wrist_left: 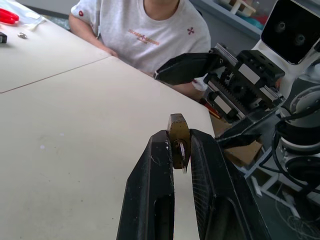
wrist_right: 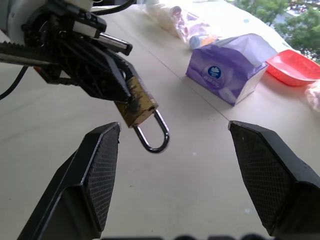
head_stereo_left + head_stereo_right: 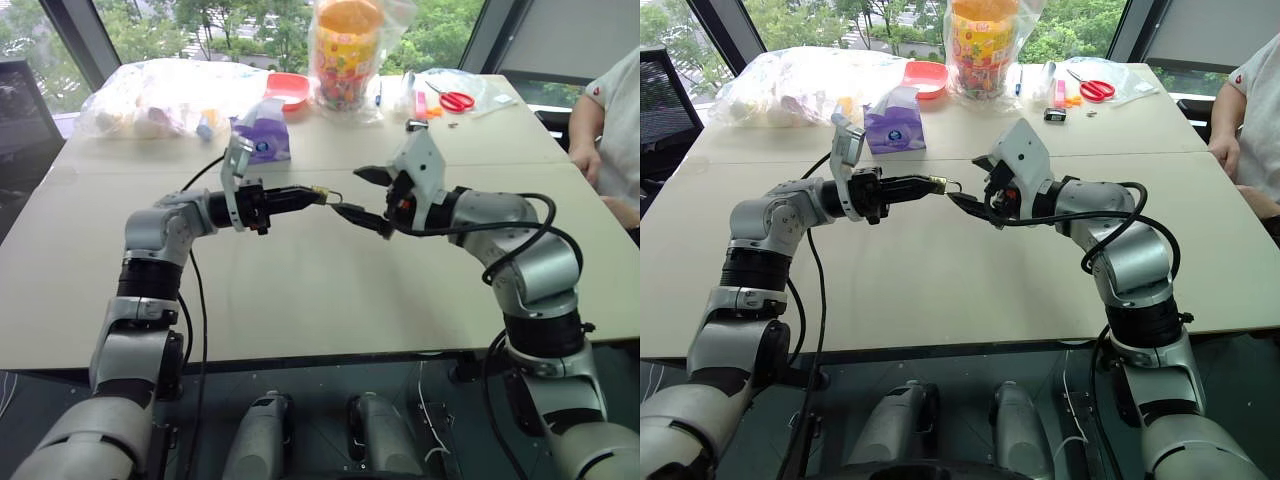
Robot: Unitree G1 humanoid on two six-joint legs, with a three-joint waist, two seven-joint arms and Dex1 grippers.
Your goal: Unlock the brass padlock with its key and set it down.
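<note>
The brass padlock (image 2: 137, 107) hangs in the air above the table, pinched by its body in the tips of my left gripper (image 3: 315, 195), which is shut on it. Its thin silvery shackle (image 2: 155, 140) points toward my right gripper (image 3: 362, 197). That gripper is open, with one finger on each side of the shackle and touching nothing. In the left wrist view a small silvery bit (image 1: 183, 155) shows at the padlock's near end between the fingers; I cannot tell whether it is the key.
At the far side of the beige table (image 3: 300, 290) stand a purple tissue pack (image 3: 262, 135), a red bowl (image 3: 288, 88), a jar of colourful sweets (image 3: 345, 50), plastic bags (image 3: 160, 95) and red scissors (image 3: 456, 100). A person (image 3: 610, 120) sits at the right edge.
</note>
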